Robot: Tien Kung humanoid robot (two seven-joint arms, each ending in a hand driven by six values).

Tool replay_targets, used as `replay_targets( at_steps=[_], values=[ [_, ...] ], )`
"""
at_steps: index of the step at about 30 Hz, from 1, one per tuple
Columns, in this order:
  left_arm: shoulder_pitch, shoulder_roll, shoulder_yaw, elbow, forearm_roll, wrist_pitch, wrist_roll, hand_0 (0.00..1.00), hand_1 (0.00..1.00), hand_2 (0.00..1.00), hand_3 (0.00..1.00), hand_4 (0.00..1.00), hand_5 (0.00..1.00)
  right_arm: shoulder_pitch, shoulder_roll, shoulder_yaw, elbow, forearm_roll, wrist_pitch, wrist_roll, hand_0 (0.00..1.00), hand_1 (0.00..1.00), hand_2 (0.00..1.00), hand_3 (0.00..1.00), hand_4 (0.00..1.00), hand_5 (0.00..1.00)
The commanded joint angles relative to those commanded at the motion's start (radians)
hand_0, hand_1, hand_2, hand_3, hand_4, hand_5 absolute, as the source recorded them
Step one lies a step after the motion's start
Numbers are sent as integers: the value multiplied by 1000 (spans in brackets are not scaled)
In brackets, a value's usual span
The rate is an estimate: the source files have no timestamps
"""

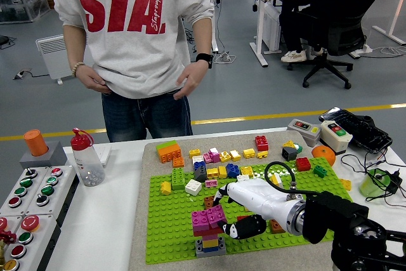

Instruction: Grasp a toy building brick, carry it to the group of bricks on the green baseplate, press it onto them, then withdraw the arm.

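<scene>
Head view: the right hand (244, 211) reaches in from the right over the green baseplate (168, 223) on the desk (101, 220). Its fingers (219, 197) curl against the magenta brick (209, 218) topping the brick stack (210, 240) at the baseplate's near edge. Whether they grip it, I cannot tell.
</scene>
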Motion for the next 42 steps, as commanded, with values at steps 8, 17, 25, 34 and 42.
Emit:
replay_targets(
  at_steps=[8,17,25,34,42],
  values=[
    [-4,1,1,0,-2,0,-1,653,691,672,576,282,998,0,5,-2,-7,3,-3,-8,679,714,804,597,530,280],
    [-5,2,1,0,-2,1,-1,653,690,672,576,282,998,-3,6,-7,-4,11,-4,-11,676,713,807,597,528,281],
    [-7,2,1,0,-3,1,-1,653,690,672,577,282,998,-12,14,-6,-10,13,-10,-17,677,713,806,597,527,280],
    [-8,2,1,0,-3,2,-2,653,689,672,577,283,998,-25,19,-3,-17,14,-17,-20,676,713,808,597,522,282],
    [-8,1,1,0,-2,2,-1,652,689,672,577,282,998,-35,25,1,-20,12,-27,-22,676,713,809,597,522,283]
  ],
)
